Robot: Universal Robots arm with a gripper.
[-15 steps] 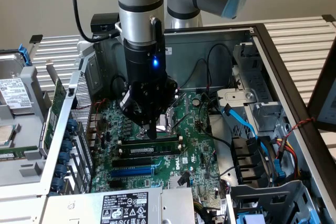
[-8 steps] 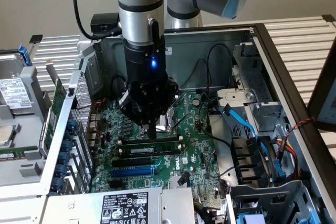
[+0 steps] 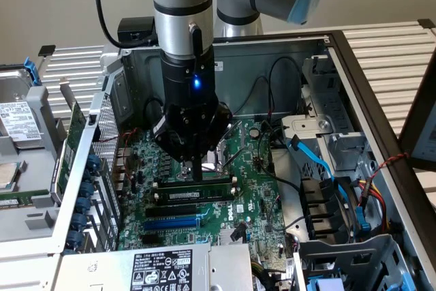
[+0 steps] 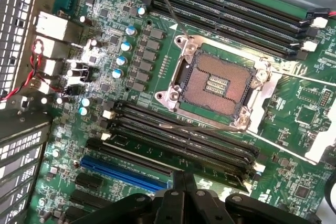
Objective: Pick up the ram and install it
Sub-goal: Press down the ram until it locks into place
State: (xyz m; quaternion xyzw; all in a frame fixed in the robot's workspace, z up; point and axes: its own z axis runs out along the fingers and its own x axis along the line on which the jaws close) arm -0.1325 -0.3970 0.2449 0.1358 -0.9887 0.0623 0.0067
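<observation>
The ram [image 3: 194,194], a thin green stick with a white label, stands upright in a memory slot on the motherboard [image 3: 252,189], just in front of the CPU socket [image 4: 218,85]. My gripper [image 3: 196,172] hangs straight down over it. Its fingers are shut together, and their tips rest on or just above the stick's top edge near its middle. Nothing is held between them. In the wrist view the dark fingertips [image 4: 184,179] sit over the row of long black slots [image 4: 178,135], where the ram [image 4: 142,149] lies in the slot nearest them.
The motherboard lies inside an open computer case [image 3: 340,52]. A blue expansion slot [image 3: 170,223] runs in front of the ram. Drive bays with blue and black cables [image 3: 327,189] fill the exterior view's right. A power supply [image 3: 160,267] sits at the front, and a green card [image 3: 71,141] stands at the left.
</observation>
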